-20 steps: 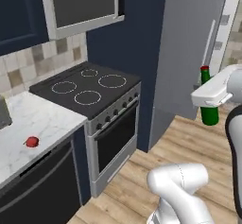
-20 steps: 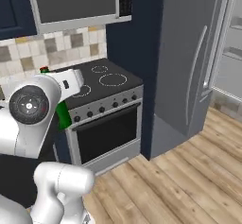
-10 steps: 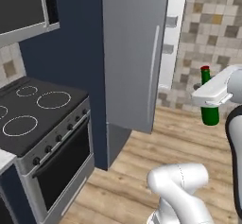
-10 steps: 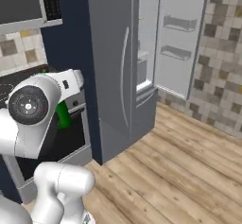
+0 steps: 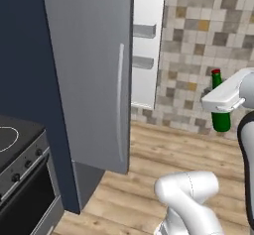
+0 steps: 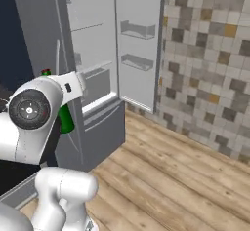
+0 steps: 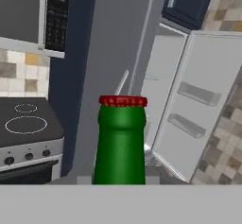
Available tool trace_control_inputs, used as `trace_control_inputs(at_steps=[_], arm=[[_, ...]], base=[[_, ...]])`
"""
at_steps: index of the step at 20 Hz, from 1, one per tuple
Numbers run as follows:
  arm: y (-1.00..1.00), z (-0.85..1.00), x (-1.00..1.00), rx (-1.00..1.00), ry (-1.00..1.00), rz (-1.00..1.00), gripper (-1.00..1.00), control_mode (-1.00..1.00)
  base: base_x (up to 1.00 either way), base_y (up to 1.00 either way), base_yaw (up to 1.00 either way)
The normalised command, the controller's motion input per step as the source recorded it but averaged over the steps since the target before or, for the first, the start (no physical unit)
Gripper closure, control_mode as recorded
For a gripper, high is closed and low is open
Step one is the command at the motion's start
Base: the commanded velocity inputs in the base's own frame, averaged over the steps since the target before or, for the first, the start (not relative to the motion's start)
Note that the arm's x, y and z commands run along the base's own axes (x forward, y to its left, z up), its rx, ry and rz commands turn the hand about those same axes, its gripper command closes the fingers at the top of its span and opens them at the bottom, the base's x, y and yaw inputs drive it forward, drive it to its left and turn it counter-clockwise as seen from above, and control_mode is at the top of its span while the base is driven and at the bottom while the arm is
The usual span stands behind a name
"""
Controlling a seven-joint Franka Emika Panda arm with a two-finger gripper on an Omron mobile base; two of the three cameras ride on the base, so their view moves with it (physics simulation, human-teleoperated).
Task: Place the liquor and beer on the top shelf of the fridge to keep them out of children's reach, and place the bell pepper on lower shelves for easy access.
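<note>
The beer (image 5: 220,118), a slim green bottle with a red cap, stands upright in my gripper (image 5: 222,106), which is shut on its body. From the other side the beer (image 6: 65,120) shows behind my white hand. In the hand view the beer (image 7: 120,142) rises right in front of the camera. The fridge (image 6: 95,54) stands ahead with its right door (image 6: 139,40) swung open, and pale shelf edges show faintly inside. The top shelf cannot be made out clearly. The liquor and the bell pepper are out of view.
The grey closed fridge door (image 5: 94,75) is near on the left. Two door bins (image 6: 136,29) sit on the open door. A stove (image 7: 28,124) and microwave (image 7: 30,15) lie to the left. A tiled wall (image 6: 210,69) is on the right, above a wood floor (image 6: 166,176).
The whole picture has swung from the counter and stove to the fridge, so the base has moved. The beer stays held in the shut gripper, unchanged relative to the arm.
</note>
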Motion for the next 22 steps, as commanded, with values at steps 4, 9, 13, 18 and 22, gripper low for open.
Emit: trace_control_inputs(at_steps=[4,9,13,18,22], arm=[[0.00,0.00,0.00,0.00,0.00,0.00,1.00,1.00],[0.00,0.00,0.00,0.00,0.00,0.00,1.00,1.00],[0.00,0.00,0.00,0.00,0.00,0.00,1.00,1.00],[0.00,0.00,0.00,0.00,0.00,0.00,1.00,1.00],[0.00,0.00,0.00,0.00,0.00,0.00,1.00,1.00]], base=[[0.88,-0.88,0.07],[0.76,-0.90,0.31],[0.64,-0.76,0.45],[0.59,-0.56,0.56],[0.49,-0.47,0.56]])
